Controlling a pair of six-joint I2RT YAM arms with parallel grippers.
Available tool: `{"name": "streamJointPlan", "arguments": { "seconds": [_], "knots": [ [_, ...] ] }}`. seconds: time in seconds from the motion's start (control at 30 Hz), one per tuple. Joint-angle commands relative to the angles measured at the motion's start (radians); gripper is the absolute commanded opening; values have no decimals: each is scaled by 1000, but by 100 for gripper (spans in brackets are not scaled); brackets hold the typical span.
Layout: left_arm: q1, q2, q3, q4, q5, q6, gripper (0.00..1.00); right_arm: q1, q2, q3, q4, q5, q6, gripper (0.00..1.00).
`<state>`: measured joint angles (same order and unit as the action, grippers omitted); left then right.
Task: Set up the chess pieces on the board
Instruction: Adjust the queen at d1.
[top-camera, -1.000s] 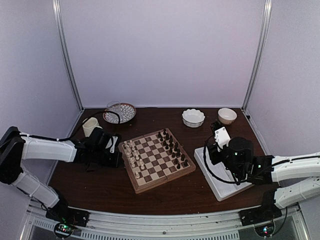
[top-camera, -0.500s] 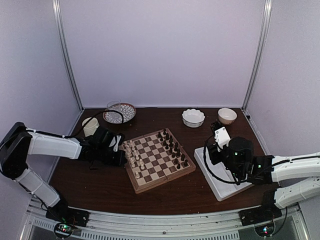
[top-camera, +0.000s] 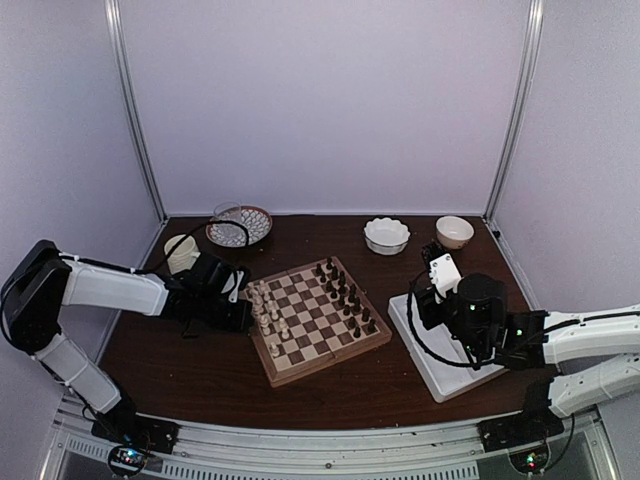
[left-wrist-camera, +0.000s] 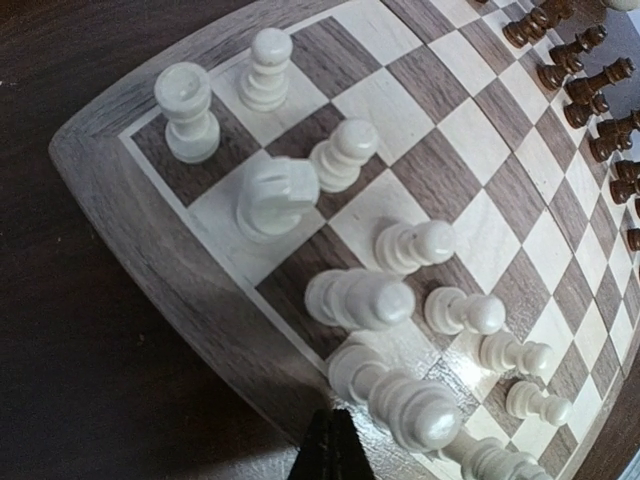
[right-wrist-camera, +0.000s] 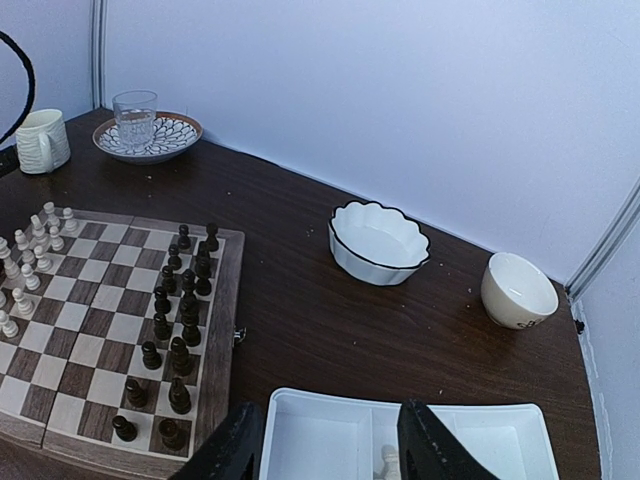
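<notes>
The board (top-camera: 310, 322) lies at the table's middle, turned at an angle. Cream-white chess pieces (top-camera: 266, 306) stand in two rows along its left side, and dark pieces (top-camera: 346, 296) line the right side. My left gripper (top-camera: 243, 300) hovers low at the board's left edge, shut with nothing in it. In the left wrist view its tips (left-wrist-camera: 335, 448) meet just outside the tan rim (left-wrist-camera: 150, 255), close to the back-row white pieces (left-wrist-camera: 352, 300). My right gripper (right-wrist-camera: 330, 450) stands open above the white tray (right-wrist-camera: 320, 432), where one white piece (right-wrist-camera: 388, 463) stands.
A scalloped white dish (right-wrist-camera: 378, 240) and a cream bowl (right-wrist-camera: 517, 290) sit at the back right. A cream mug (right-wrist-camera: 42, 140) and a glass on a patterned plate (right-wrist-camera: 135, 118) are at the back left. The tray (top-camera: 440, 360) lies right of the board.
My left arm has slid a little to the right, bringing its shut gripper closer to the board's left edge. The right arm has not moved.
</notes>
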<state>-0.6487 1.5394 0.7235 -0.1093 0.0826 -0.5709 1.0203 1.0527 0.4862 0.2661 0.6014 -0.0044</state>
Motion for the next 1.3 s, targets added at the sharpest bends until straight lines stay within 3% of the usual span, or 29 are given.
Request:
{"name": "streamJointPlan", "arguments": {
  "seconds": [0.0,1.27],
  "knots": [
    [9,8,30,7,-28,-2,0,-8,-17,-6,20,-9,-4,49],
    [23,33,46,3,30,-4,0,-9,-25,-4,14,-12,-3,49]
  ]
}}
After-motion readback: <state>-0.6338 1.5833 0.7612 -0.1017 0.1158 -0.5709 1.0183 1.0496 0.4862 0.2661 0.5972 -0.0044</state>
